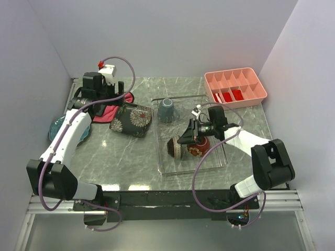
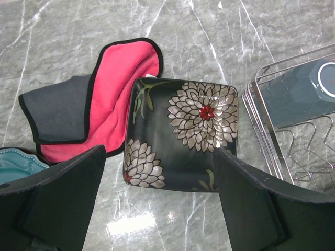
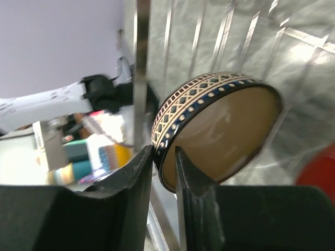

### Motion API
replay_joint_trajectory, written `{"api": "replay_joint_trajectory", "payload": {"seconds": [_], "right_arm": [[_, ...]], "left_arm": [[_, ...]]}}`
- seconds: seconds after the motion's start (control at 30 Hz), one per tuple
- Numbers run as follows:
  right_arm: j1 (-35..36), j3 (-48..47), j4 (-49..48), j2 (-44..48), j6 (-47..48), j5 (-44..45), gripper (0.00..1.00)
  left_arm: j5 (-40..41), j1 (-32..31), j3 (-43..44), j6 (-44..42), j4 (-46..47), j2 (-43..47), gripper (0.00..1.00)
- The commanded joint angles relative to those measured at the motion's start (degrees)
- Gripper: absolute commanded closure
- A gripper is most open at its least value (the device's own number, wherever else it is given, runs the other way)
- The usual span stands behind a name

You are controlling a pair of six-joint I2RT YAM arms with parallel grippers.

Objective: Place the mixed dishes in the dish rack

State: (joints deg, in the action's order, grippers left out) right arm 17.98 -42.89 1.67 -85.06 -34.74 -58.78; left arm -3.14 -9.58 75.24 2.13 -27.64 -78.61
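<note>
Dish rack [image 1: 170, 163]: being shown on the table [image 1: 131, 157].
Square flowered plate [image 2: 180, 133]: beside the rack, being hovered over by the wide-spread, empty left gripper [image 2: 159, 157].
Cream-lined bowl [image 3: 225, 130]: being pinched at its rim, inside the rack, by the right gripper [image 3: 164, 157].
</note>
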Motion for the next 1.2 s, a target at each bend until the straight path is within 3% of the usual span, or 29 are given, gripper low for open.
{"api": "replay_joint_trajectory", "payload": {"seconds": [0.0, 0.23, 0.5, 1.0, 1.17], "right_arm": [[-0.49, -2.1, 15.89, 0.86, 13.37, 18.95, 0.68], [-0.4, -8.86, 29.95, 2.17, 23.92, 29.94, 0.62], [1.09, -12.65, 36.55, 4.2, 34.21, 37.6, 0.59], [2.41, -13.45, 43.15, 4.99, 41.86, 38.92, 0.56], [6.0, -13.18, 40.61, 4.2, 41.77, 39.27, 0.57]], "left_arm": [[0.24, -0.61, 1.4, -0.46, 1.8, -0.4, 0.11], [0.41, -1.14, 2.54, -0.37, 2.41, -1.37, 0.11], [0.41, -1.58, 3.07, -0.2, 3.2, -1.55, 0.1], [-0.2, -1.58, 2.02, 0.33, 3.56, 0.65, 0.1], [-0.12, -1.58, 1.84, -0.2, 2.85, 2.49, 0.1]]}}
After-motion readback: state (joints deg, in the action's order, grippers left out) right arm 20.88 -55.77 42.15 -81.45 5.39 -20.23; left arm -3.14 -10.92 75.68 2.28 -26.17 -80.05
